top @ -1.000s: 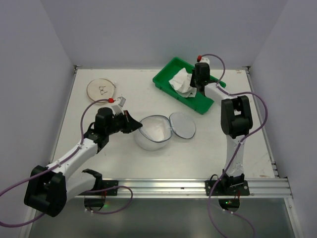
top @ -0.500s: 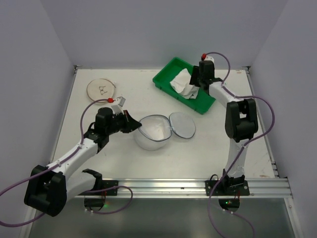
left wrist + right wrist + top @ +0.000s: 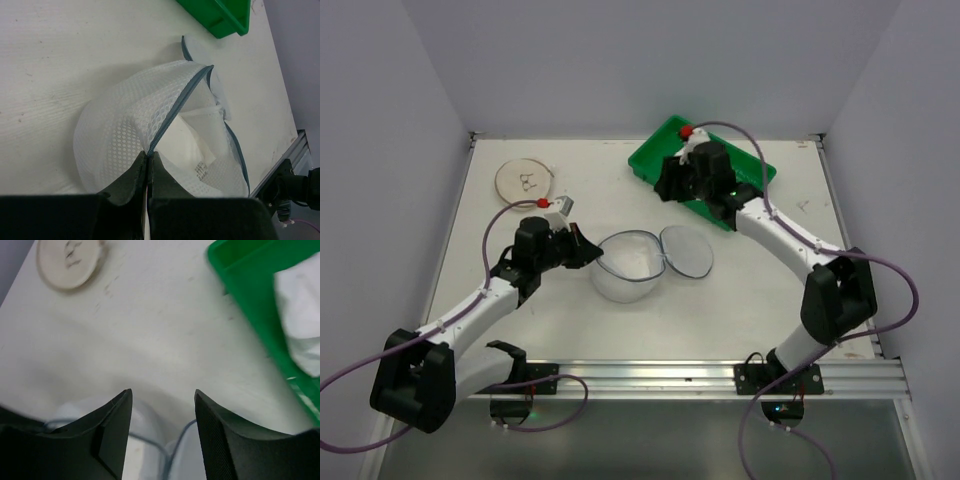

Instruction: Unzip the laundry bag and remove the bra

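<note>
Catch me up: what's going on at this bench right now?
The left end effector is shut on the zipper rim of the laundry bag, which lies unzipped with its two halves spread open on the table. The bra is in the green tray. The right end effector is open and holds nothing, hovering over the table beside the tray, on the side toward the bag.

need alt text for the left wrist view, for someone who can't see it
The left tool is shut on the dark zipper rim of the laundry bag, a white mesh case lying open on a pale table. A corner of a green tray shows at the top edge.
</note>
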Robot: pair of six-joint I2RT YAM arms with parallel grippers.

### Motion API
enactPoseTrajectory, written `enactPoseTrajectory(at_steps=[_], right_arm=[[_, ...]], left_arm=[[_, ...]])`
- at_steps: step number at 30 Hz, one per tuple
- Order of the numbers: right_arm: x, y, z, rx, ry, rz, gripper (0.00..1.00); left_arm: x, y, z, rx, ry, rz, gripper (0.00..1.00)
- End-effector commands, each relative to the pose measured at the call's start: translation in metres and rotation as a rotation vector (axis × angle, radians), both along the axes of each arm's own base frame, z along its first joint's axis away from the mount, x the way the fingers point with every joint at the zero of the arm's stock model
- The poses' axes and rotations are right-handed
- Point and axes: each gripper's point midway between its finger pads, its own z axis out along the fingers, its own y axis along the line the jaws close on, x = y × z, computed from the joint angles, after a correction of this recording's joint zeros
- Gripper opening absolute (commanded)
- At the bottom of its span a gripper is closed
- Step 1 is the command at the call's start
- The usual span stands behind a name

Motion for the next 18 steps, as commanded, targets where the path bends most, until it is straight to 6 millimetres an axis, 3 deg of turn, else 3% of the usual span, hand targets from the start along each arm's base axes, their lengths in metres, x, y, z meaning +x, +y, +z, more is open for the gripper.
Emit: enactPoseTrajectory(at_steps=[1, 6, 12, 18], right_arm=[[-0.063, 0.056, -0.01, 0.034, 0.032, 0.241, 0.55], [-0.105, 0.085, -0.038, 0.071, 0.069, 0.33, 0.57], [-0.138, 0.108, -0.069, 0.016, 0.126, 0.421, 0.64], [-0.144, 0.12, -0.093, -0.071, 0.139, 0.435, 0.7]], left_arm=[[0.005, 0.0, 0.004, 0.028, -0.049, -0.013, 0.0], [0.005, 0.001, 0.003, 0.031, -0.055, -0.009, 0.0], [0.004, 0.001, 0.004, 0.026, -0.062, -0.016, 0.0], [0.003, 0.0, 0.007, 0.019, -0.072, -0.019, 0.0]])
